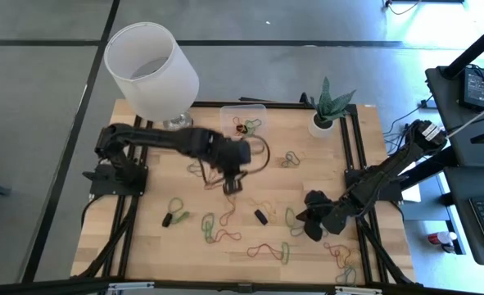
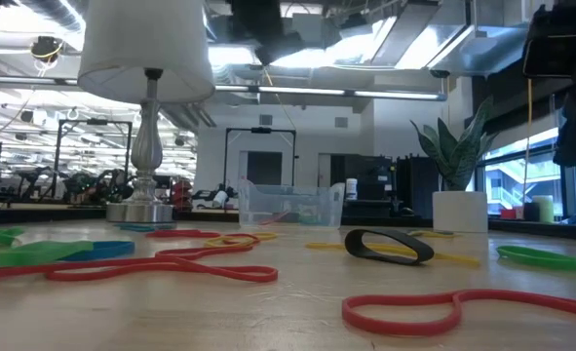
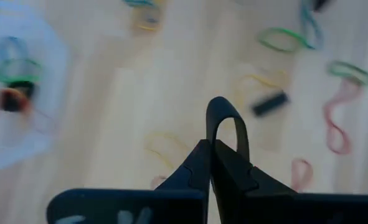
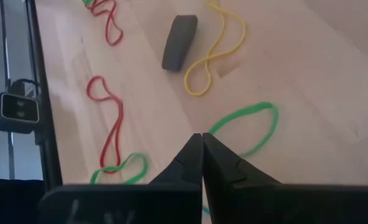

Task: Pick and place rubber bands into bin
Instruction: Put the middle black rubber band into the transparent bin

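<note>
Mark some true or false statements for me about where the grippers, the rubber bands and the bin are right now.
1. The left gripper is shut on a black rubber band. True.
2. The bin has nothing in it. False: a few bands already lie inside.
3. The right gripper is wide open. False: its fingers are shut, low over the table near a green band.
4. Many loose bands, such as a red one, lie scattered on the table. True.
5. The plant pot stands at the table's near edge. False: it stands at the far edge, right of the bin in the high view.
</note>
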{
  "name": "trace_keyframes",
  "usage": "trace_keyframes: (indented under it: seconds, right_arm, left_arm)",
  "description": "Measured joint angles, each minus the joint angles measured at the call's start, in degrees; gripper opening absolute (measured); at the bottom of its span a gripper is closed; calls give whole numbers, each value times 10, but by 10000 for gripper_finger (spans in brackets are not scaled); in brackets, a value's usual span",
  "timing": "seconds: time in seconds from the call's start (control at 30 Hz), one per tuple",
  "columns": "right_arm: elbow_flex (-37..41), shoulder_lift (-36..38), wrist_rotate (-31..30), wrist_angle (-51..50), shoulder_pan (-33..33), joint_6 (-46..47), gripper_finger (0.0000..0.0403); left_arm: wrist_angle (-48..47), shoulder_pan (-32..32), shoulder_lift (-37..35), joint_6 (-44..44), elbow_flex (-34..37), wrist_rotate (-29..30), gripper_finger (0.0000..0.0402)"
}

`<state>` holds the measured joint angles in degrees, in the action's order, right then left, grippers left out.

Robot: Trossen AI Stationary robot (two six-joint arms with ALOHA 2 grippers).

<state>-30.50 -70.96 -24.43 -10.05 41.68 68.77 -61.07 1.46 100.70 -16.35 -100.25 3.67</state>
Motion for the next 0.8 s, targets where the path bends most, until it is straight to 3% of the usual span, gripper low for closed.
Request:
trace_keyframes:
  seconds: [0.27, 0.43, 0.57, 0.8]
  right_arm:
    - [0, 0, -1, 0, -34, 35, 17]
    - [0, 0, -1, 1, -69, 61, 8]
    - [0, 0, -1, 3, -96, 87, 4]
    - [0, 0, -1, 26, -127, 94, 14]
  left_arm:
    - [7, -146, 12, 107, 0, -8, 3]
    - [52, -229, 50, 142, 0, -56, 3]
    - [88, -275, 86, 180, 0, -98, 3]
    - [97, -324, 161, 194, 0, -102, 3]
